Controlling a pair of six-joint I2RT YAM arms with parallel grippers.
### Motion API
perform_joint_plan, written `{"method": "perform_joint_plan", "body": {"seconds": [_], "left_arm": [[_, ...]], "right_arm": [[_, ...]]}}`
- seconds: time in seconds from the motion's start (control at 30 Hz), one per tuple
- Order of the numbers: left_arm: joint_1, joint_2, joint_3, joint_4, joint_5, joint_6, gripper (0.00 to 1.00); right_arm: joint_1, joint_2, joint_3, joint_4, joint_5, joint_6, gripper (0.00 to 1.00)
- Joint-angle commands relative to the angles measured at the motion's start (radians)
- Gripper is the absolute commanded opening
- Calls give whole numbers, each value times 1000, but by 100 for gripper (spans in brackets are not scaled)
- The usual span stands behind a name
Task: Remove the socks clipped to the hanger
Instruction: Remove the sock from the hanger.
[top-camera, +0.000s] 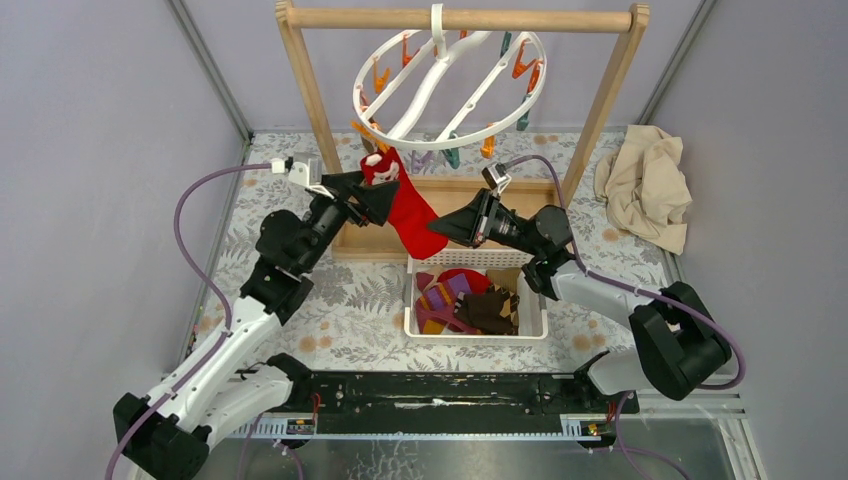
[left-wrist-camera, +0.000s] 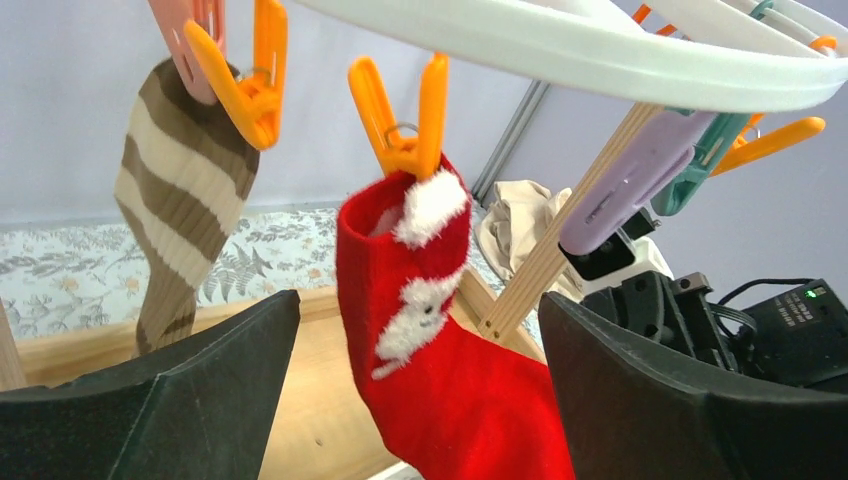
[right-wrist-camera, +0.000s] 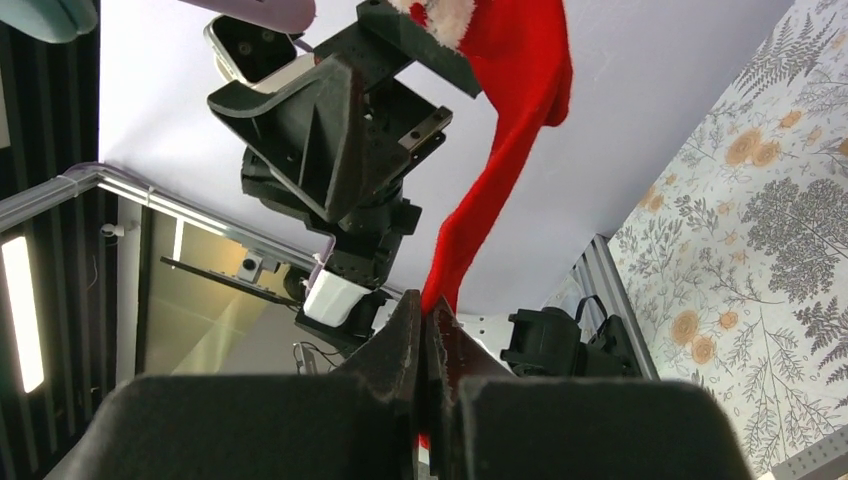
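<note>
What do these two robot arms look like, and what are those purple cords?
The left arm and right arm match: white lower links, black joints and upper sections, ending in broad black wedge-shaped jaws. A purple cable loops out from each wrist, and a small white camera block sits there too.

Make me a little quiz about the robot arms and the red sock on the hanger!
1. True or false: the red fabric sock with white figures hangs from an orange plastic clip on the white round plastic hanger.
2. The right end effector is: A) open, B) shut on the red sock's toe, C) shut on nothing.
3. Fill in: the left end effector stands ____ on either side of the sock's cuff.

Key: 1 true; 2 B; 3 open.
</note>
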Motion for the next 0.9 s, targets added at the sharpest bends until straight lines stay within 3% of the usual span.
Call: {"method": "perform_joint_plan", "body": {"seconds": [0.0, 0.2, 0.4, 0.87], "left_arm": [[68, 31, 13, 172, 133, 60, 96], [171, 102, 62, 251, 295, 17, 94], [178, 150, 107, 303, 363, 2, 87], [178, 193, 162, 298, 357, 31, 82]], "right_arm": [[7, -52, 54, -48, -39, -36, 0], [7, -60, 54, -69, -42, -43, 0], [7, -53, 59, -73, -43, -46, 0], [8, -13, 64, -27, -51, -22, 0]]}}
